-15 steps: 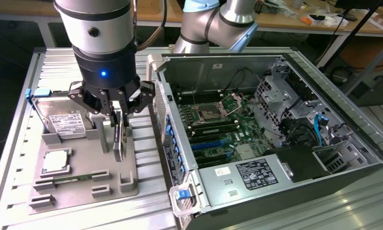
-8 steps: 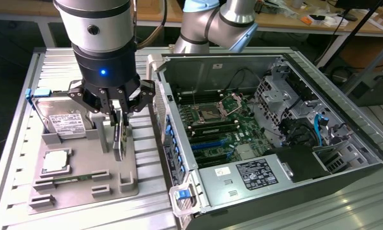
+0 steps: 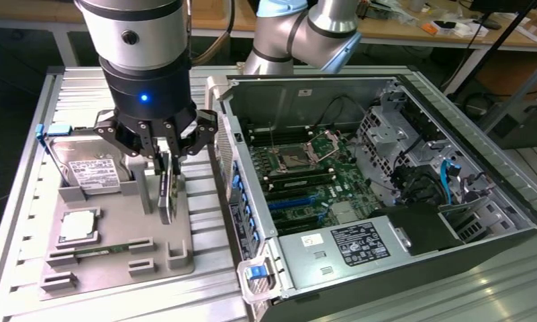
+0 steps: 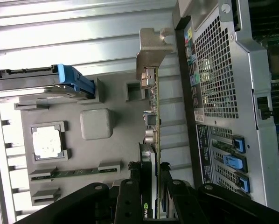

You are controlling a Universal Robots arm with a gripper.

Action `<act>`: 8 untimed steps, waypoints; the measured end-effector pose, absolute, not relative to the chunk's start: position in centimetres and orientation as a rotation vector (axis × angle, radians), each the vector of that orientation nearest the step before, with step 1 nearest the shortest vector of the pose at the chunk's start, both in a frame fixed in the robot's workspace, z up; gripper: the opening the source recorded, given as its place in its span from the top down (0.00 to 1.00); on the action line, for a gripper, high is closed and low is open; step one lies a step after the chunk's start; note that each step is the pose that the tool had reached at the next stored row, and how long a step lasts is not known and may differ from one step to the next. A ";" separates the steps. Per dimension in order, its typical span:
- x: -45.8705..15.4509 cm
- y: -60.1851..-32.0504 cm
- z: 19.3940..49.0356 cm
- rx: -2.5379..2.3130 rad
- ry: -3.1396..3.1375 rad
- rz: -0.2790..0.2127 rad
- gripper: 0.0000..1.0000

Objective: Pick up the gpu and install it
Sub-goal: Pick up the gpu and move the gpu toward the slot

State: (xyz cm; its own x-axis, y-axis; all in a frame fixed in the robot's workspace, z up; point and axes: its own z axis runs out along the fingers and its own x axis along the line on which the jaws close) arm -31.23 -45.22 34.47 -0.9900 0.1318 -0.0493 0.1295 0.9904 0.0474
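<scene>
I can read just one mark: the NVIDIA logo (image 4: pixel 145 208) on the black edge of the gpu (image 4: pixel 151 135). Hard drive label (image 3: pixel 94 173) and power supply label (image 3: pixel 358 243): print too small to read.

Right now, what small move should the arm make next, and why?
Probably a short straight lift. The end effector sits around the top of the gpu, which hangs upright above the grey holder beside the open computer case; pulling vertically should help it clear the case wall.

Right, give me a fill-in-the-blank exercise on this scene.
1. The hand straddles the ___, which is held on edge above the grey tray.
2. The computer case beside the tray has its side ___.
3. The hard drive carries a ___ label.
Missing: gpu; open; white
</scene>
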 end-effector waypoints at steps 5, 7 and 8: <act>-31.2 -45.2 34.7 0.204 3.082 0.068 0.73; -31.2 -45.2 34.8 0.204 3.082 0.068 0.73; -31.2 -45.2 34.9 0.204 3.082 0.068 0.73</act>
